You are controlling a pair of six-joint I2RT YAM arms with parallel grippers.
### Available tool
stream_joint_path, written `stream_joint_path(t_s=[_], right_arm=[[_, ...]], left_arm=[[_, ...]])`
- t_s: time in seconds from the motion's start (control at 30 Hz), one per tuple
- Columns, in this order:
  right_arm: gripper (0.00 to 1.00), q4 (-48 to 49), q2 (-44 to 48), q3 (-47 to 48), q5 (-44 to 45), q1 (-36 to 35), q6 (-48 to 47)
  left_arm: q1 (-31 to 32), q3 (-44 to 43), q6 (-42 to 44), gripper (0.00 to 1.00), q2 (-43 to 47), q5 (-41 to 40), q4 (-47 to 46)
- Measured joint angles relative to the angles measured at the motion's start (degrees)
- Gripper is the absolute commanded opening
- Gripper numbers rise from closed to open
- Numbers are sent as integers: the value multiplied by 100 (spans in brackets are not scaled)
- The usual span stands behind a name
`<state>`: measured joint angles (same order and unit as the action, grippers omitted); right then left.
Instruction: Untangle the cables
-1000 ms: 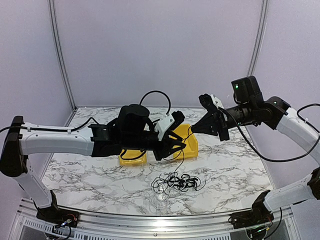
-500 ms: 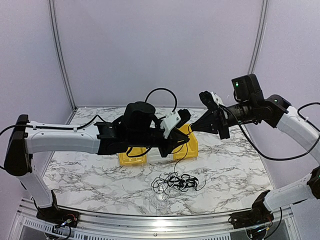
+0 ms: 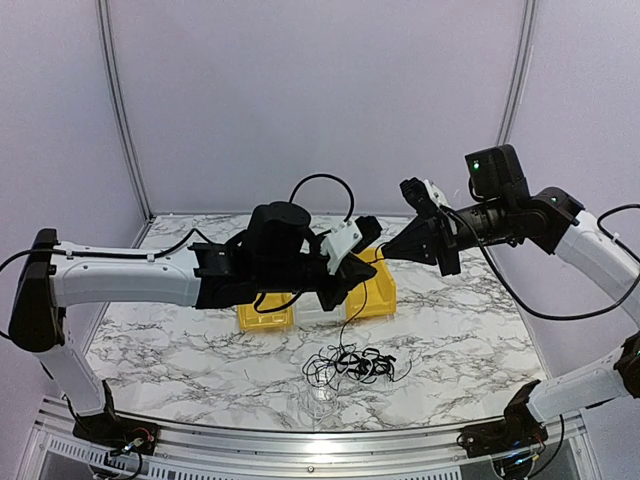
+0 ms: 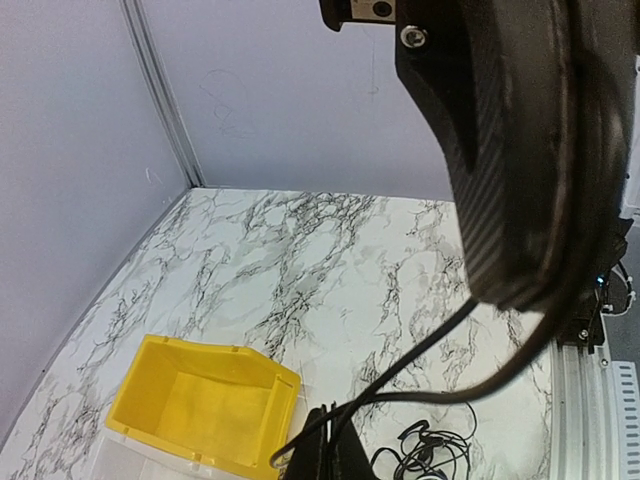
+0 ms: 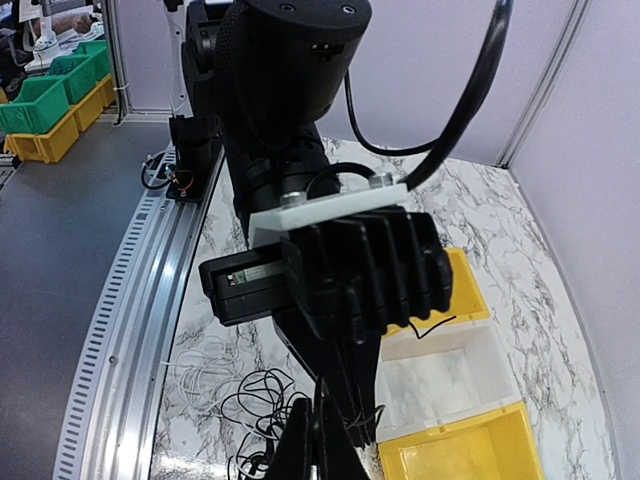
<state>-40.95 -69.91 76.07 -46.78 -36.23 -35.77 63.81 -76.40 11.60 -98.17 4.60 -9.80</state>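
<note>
Left gripper and right gripper close together, seemingly pinching one black cable, two yellow bins behind.

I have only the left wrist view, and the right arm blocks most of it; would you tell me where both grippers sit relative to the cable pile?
Observer: The left gripper and right gripper hover nearly tip to tip, high above the pile, which lies on the table.
Operator: Thank you. Is anything lifted out of it?
Observer: One thin strand rises from the pile to the two shut grippers.
Operator: How many bins are behind it?
Observer: Three in a row: a yellow bin, a clear bin, then a second yellow bin.
</note>
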Motion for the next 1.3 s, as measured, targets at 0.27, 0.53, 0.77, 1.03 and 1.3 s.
stream_joint_path(t_s=[0.27, 0.53, 0.77, 1.03, 1.3], right_arm=[[54, 22, 26, -33, 225, 28, -39], [65, 219, 769, -863, 243, 905, -76], [64, 1126, 1237, -2570, 131, 1443, 227], [63, 1875, 1250, -3762, 387, 1818, 343], [63, 2227, 1322, -3759, 643, 1897, 313]], left_arm=[[-81, -57, 131, 0, 149, -175, 94], [-649, -962, 409, 0, 378, -210, 498], [-1088, -1810, 431, 0, 378, -212, 977], [-1484, -1845, 293, 0, 153, -184, 1191], [-1805, -1834, 210, 0, -782, -50, 1261]])
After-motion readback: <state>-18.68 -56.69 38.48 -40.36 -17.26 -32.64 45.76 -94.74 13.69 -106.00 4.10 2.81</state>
